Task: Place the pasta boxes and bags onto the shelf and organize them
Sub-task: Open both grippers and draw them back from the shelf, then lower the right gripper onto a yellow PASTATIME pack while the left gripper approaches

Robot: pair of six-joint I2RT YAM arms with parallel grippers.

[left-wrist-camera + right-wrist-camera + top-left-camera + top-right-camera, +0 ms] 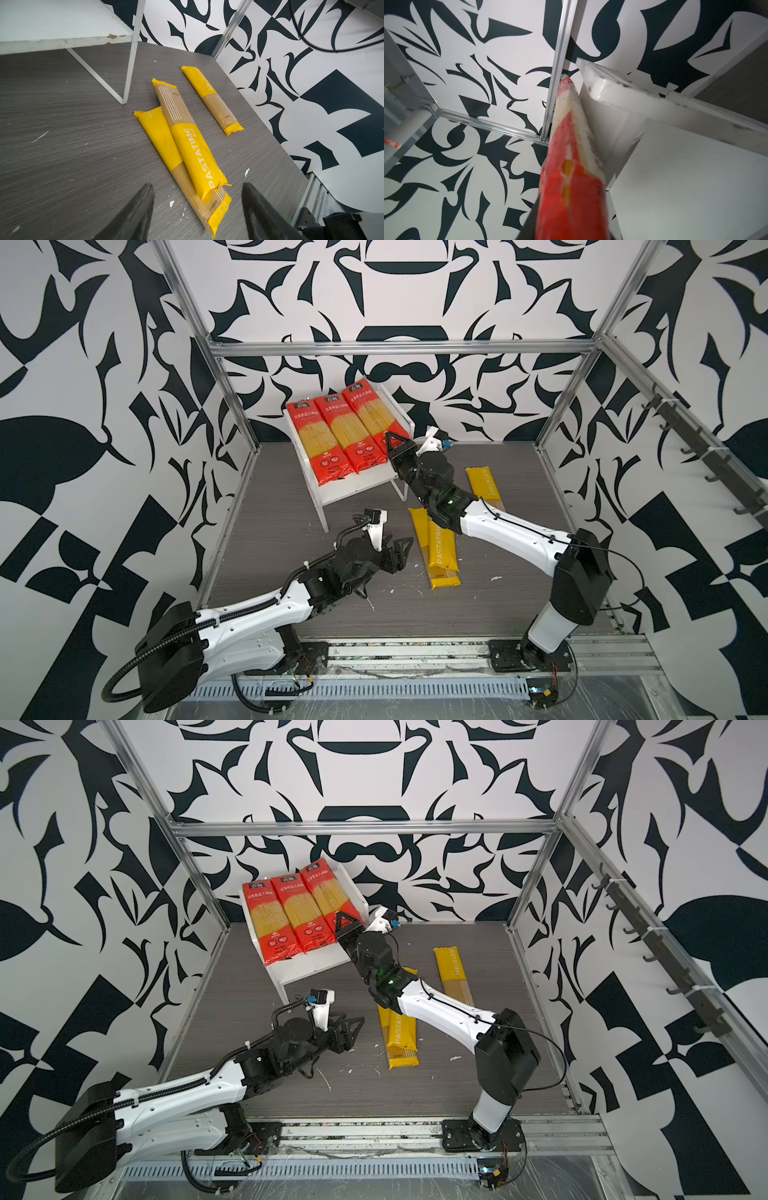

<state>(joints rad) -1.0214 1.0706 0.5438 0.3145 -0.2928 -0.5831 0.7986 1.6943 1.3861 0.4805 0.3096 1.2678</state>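
grey wood-grain table (270, 531), boxed in by black-and-white patterned walls (83, 364). the shelf (361, 488) stands at the back, with three red packs (347, 431) lying side by side on its top board. the right claw (392, 444) sits at the near end of the end red pack (368, 416), the one closest to it. in the right wrist view this pack runs straight out from between the jaws, and the shelf's white edge is just beside it. whether the jaws press on the pack or stand loose around it cannot be told. the left claw (401, 549) hangs low over the table, well apart from the shelf, jaws spread wide with nothing between them. its dark fingers (135, 212) show in the left wrist view. three yellow packs (442, 551) lie flat on the table. two are just ahead of the left claw: the top yellow pack (193, 149), lettered pastatime, lies aslant across the lower yellow pack (160, 137), touching it. the third yellow pack (212, 97) lies farther ahead of that claw, apart from the pair. in both top views the right arm crosses over the pair's far ends.
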